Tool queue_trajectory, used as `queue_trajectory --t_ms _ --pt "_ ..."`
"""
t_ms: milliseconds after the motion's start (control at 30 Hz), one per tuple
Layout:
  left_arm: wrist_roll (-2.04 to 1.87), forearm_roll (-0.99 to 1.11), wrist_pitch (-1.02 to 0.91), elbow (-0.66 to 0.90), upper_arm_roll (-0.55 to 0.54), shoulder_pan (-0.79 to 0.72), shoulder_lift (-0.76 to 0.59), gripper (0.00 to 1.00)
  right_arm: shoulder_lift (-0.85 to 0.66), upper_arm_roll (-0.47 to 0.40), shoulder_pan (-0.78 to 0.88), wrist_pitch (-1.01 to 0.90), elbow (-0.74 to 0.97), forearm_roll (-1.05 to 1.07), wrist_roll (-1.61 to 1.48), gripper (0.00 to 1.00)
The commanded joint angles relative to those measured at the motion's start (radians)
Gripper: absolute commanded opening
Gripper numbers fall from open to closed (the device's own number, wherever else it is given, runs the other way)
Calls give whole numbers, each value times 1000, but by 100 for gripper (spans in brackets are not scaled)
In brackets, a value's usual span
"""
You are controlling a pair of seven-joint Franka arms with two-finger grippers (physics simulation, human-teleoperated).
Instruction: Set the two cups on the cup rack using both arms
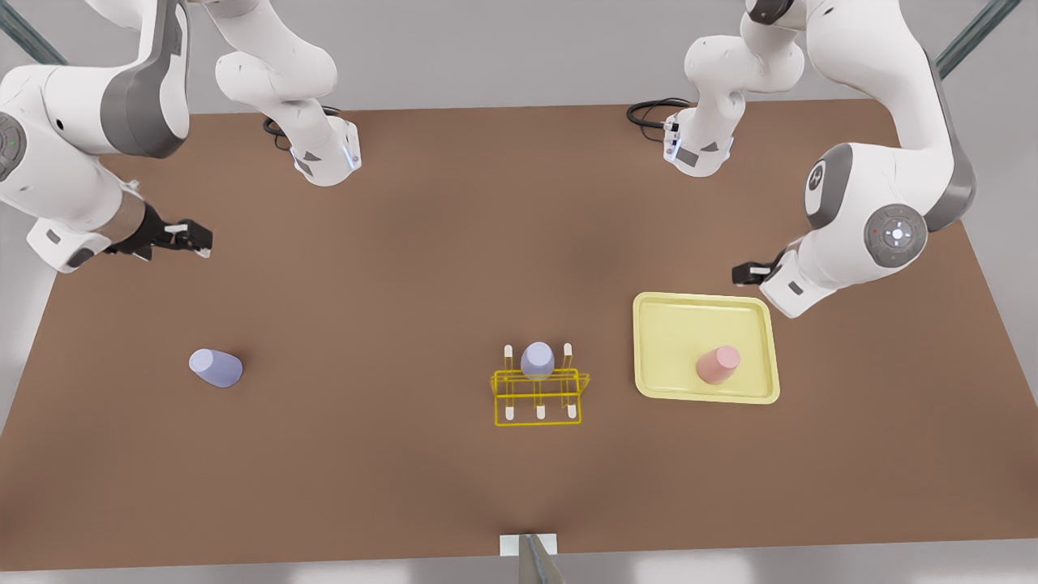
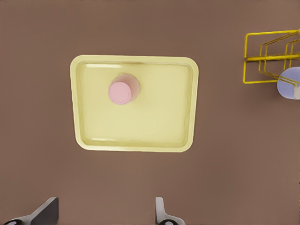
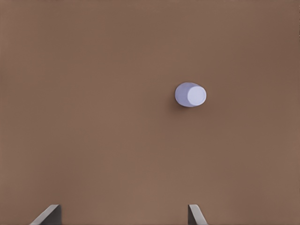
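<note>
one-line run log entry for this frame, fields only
left gripper: open, above tray holding pink cup | right gripper: open, above loose lavender cup on table | rack: one lavender cup on it

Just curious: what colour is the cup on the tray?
Pink, clearest in the left wrist view.

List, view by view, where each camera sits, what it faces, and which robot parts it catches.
Front view: high above the table, looking down at both arms, the rack, tray and cups.
Left wrist view: on the left arm, facing down at the tray and pink cup; open left gripper fingertips show.
Right wrist view: on the right arm, facing down at a lavender cup; open right gripper fingertips show.
Shared: front and left wrist views both show tray, pink cup and rack.
</note>
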Motion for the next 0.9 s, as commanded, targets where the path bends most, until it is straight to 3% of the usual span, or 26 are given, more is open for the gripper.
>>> queue_trajectory --t_ms 0,100,133,233,467,767,867 --pt "-12 -13 60 0 0 0 0 100 2 -7 -27 54 1 -2 -37 100" --pt "-7 -44 262 -44 5 20 101 100 122 -20 -53 108 34 -53 -126 100" --pt "0 -44 429 -151 15 20 116 100 209 -22 -98 168 45 -80 -189 100" --pt "14 -47 691 -340 38 20 136 100 395 -20 -201 260 122 -40 -250 100" --pt "92 -47 860 -487 54 20 165 100 531 -14 -248 530 36 104 -359 100" --pt "92 -46 981 -487 52 20 236 100 564 -11 -259 788 -93 184 -534 100" --pt "92 -44 1001 -486 52 19 256 100 565 -11 -259 794 -128 185 -534 100"
